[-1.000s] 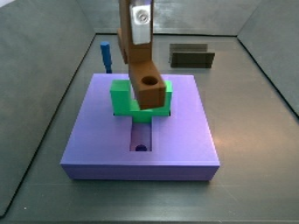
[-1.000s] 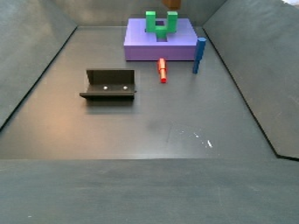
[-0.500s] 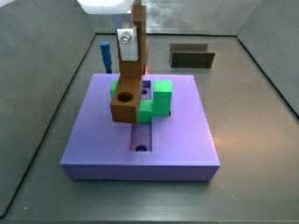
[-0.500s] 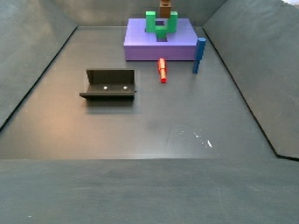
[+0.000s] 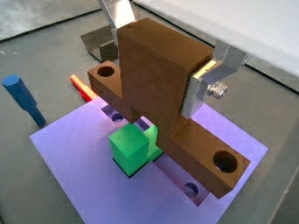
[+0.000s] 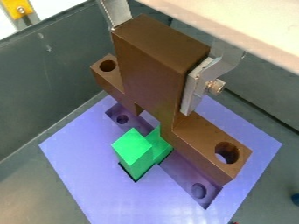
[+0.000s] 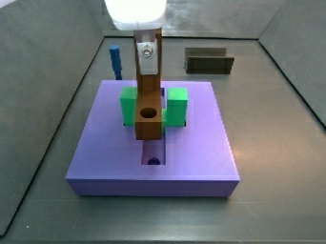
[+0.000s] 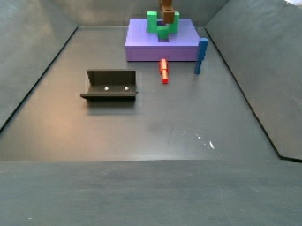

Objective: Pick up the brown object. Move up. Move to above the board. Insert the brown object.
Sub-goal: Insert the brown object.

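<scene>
The brown object (image 7: 149,103) hangs upright with its lower crossbar, with a round hole at each end, above the green U-shaped block (image 7: 173,107) on the purple board (image 7: 192,152). My gripper (image 7: 147,55) is shut on its upper part. In both wrist views the silver fingers (image 5: 208,72) (image 6: 200,80) press the sides of the brown object (image 5: 158,79) (image 6: 158,79), above the green block (image 5: 135,145) (image 6: 140,149) and the board's groove. Far off in a side view, the brown object (image 8: 169,12) stands over the board (image 8: 165,44).
A blue upright peg (image 7: 114,59) (image 8: 202,53) stands just off the board's edge, and a red peg (image 8: 164,71) (image 5: 82,86) lies on the floor beside it. The dark fixture (image 8: 109,86) (image 7: 211,62) stands apart on the floor. Grey walls enclose the floor.
The brown object has swung from the left of the green block to the middle. It now hangs straight above the block, over the groove.
</scene>
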